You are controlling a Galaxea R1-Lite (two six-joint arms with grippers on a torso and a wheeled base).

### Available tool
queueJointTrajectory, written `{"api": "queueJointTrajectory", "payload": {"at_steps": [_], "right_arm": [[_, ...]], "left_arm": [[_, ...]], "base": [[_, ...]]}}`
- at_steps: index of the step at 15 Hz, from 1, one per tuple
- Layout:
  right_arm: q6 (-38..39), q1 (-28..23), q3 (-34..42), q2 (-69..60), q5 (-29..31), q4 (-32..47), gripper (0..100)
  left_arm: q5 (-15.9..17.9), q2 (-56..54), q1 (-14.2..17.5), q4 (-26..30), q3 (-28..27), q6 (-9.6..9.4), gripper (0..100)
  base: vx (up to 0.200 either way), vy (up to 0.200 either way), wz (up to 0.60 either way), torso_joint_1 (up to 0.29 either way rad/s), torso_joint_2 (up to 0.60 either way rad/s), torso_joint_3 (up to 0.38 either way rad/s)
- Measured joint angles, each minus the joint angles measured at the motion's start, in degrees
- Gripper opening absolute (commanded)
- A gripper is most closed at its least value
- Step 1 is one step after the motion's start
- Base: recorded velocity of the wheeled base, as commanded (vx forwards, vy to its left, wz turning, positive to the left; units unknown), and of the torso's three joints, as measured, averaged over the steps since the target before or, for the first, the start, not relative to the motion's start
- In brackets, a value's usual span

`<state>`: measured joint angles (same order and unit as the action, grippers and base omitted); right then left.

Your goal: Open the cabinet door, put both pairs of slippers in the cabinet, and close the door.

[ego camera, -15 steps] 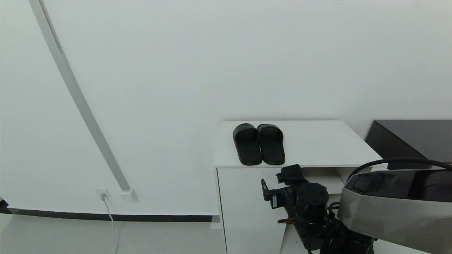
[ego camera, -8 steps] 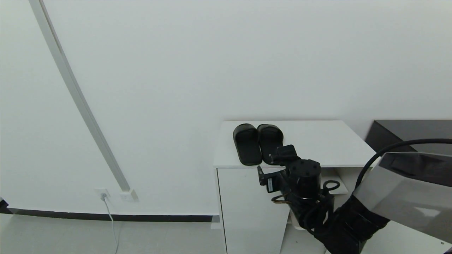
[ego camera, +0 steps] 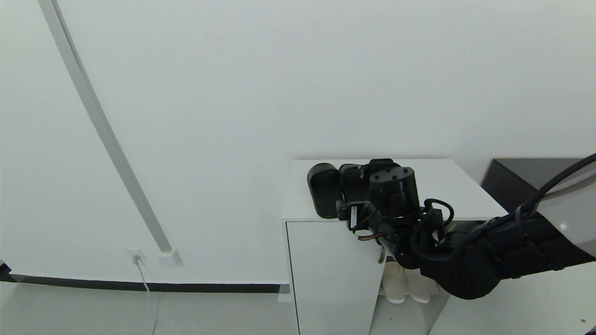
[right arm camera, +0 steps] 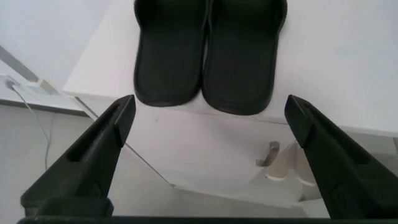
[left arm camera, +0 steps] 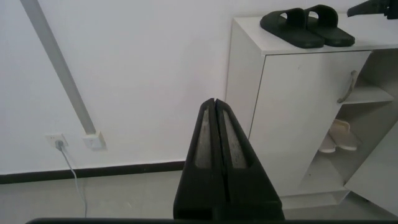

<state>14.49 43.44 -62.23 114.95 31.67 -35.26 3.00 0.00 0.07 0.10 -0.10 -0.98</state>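
White pretty much everywhere in this one. Starting at 9 o'clock in the head view, a pale grey flat strip (ego camera: pixel 100 125) slants down the white wall (ego camera: pixel 279 70) to a small white junction box (ego camera: pixel 170 257). At that box's 9 o'clock is a white wall socket (ego camera: pixel 135 255) with a thin white cable (ego camera: pixel 148 293) dropping to the floor.

The left gripper (left arm camera: pixel 215 107) hangs in front of that stretch of wall, well apart from the cabinet. Its dark fingers are pressed flat together with nothing between them.

Toward 3 o'clock comes the white boxy cabinet (ego camera: pixel 326 279). Its left panel carries a curved metal handle (left arm camera: pixel 349 87). The right half is open, with a white door panel (ego camera: pixel 512 307) swung out at 4 o'clock.

On the cabinet top, near the left front corner, sits the pair of black rubber slide slippers (ego camera: pixel 326 190). They're side by side and touching, strap ends at 12 o'clock toward the wall, heels at the front edge.

The right gripper (right arm camera: pixel 209 102) hovers by that front edge. Its black fingers are spread wide, one on each side of the pair, gripping nothing. The right arm's wrist covers most of the right-hand slipper in the head view.

Inside, in the compartment under the white shelf (left arm camera: pixel 367 94), is the pair of cream slippers (ego camera: pixel 407 286). At 3 o'clock of the cabinet, just beside it, there's a dark grey flat-topped unit (ego camera: pixel 545 184) against the wall.
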Motion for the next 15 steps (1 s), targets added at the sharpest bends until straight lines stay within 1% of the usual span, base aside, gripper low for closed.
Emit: {"api": "queueJointTrajectory", "payload": {"at_steps": [2, 11, 13, 15], "right_arm": [[0.15, 0.22, -0.09, -0.01, 0.27, -1.41, 100], [-0.16, 0.85, 0.85, 3.77, 0.71, -6.42, 100], [-0.16, 0.79, 0.94, 5.21, 0.68, -7.61, 100], [-0.68, 0.52, 0.85, 7.9, 0.67, -12.18, 100]], "left_arm": [[0.0, 0.0, 0.0, 0.0, 0.0, 0.05, 0], [0.09, 0.0, -0.05, 0.06, 0.0, 0.0, 0], [0.11, 0.0, 0.02, 0.0, 0.0, 0.0, 0], [0.06, 0.0, 0.0, 0.01, 0.02, 0.0, 0]], "base": [[0.0, 0.0, 0.0, 0.0, 0.0, 0.0], [0.2, 0.0, 0.0, 0.003, 0.0, 0.003], [0.0, 0.0, 0.0, 0.0, 0.0, 0.0], [0.0, 0.0, 0.0, 0.0, 0.0, 0.0]]}}
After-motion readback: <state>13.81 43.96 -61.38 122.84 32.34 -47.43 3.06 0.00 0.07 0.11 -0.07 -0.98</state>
